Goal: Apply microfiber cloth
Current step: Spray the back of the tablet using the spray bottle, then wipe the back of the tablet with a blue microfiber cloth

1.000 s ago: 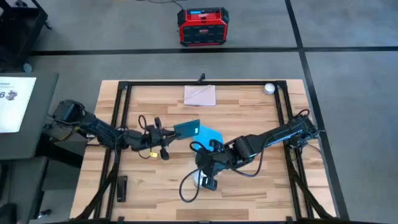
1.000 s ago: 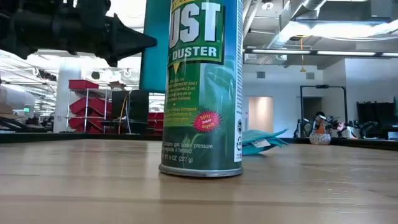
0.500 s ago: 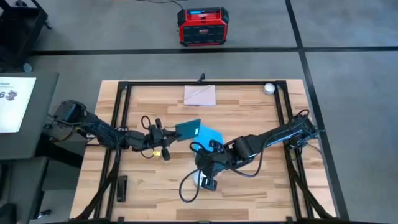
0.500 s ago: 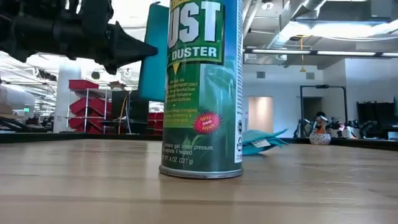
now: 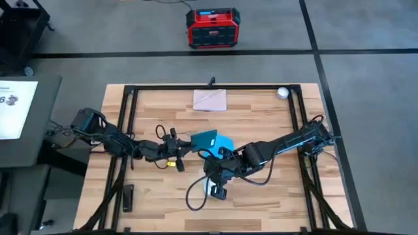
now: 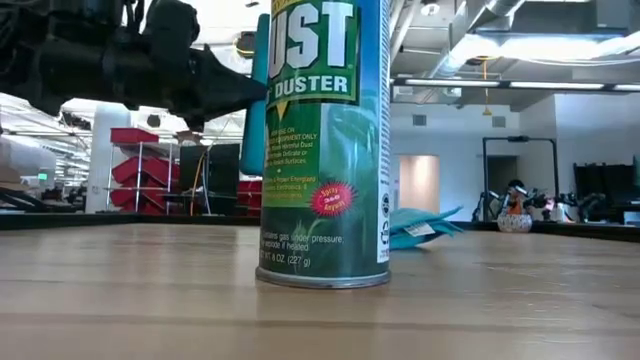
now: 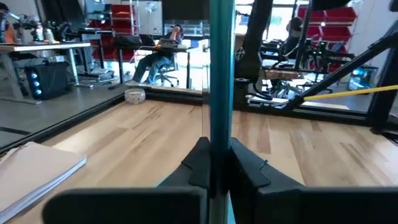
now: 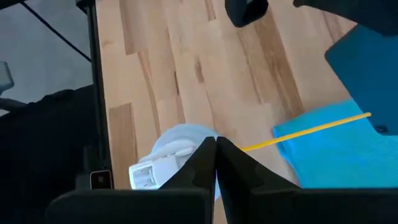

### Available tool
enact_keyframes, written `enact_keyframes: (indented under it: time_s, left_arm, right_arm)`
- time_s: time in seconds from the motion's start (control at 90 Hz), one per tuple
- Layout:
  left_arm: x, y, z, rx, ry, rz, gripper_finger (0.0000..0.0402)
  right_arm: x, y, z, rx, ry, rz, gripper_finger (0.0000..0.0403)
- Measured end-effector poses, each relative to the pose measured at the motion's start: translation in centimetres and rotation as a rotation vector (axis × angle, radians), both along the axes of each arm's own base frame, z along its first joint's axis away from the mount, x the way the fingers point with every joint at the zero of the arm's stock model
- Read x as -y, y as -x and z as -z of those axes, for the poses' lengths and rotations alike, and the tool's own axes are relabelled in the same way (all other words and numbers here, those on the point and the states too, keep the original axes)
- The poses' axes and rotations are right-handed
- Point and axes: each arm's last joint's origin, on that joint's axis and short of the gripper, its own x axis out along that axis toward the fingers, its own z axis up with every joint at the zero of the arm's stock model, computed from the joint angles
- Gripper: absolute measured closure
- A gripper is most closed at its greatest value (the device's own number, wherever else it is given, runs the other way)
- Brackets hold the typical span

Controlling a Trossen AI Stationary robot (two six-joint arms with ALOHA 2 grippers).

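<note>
My left gripper [image 5: 185, 145] is shut on a thin, stiff teal slab [image 5: 204, 138] and holds it above the table's middle. The slab shows edge-on [image 7: 221, 68] in the left wrist view and stands behind the can in the low view [image 6: 260, 110]. The sky-blue microfiber cloth [image 5: 224, 146] lies flat on the table, partly under the slab, and shows low and flat behind the can [image 6: 420, 228]. A green duster can [image 6: 325, 150] stands upright near the front. My right gripper [image 8: 216, 144] is shut just over the can's white top [image 8: 174, 155]. My left gripper pinches the teal slab by its edge [image 7: 221, 124] between its two fingers. The fingers come level from the table's left side. The slab is lifted clear of the table and stands on edge. My right gripper may or may not touch the can's white top; I cannot tell.
A pale beige sheet [image 5: 210, 100] lies at the far edge, and a small white bowl [image 5: 282, 93] sits at the far right corner. A small black oblong [image 5: 128, 197] lies near left. A thin yellow straw [image 8: 311, 127] crosses above the cloth. Black frame rails [image 5: 124, 117] border the table.
My left gripper has gone toward the table's right edge with the teal slab, which stays lifted and now hangs partly over the blue cloth. In the low view the slab has slid farther behind the can.
</note>
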Motion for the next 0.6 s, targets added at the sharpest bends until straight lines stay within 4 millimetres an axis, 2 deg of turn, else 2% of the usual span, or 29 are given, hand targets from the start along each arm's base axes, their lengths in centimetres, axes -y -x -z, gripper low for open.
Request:
enact_keyframes:
  time_s: [0.6]
  left_arm:
    - [0.22,0.24,-0.48,0.01,-0.03,0.011,0.0398]
  right_arm:
    - [0.32,-0.06,0.25,-0.009,0.03,-0.009,0.0403]
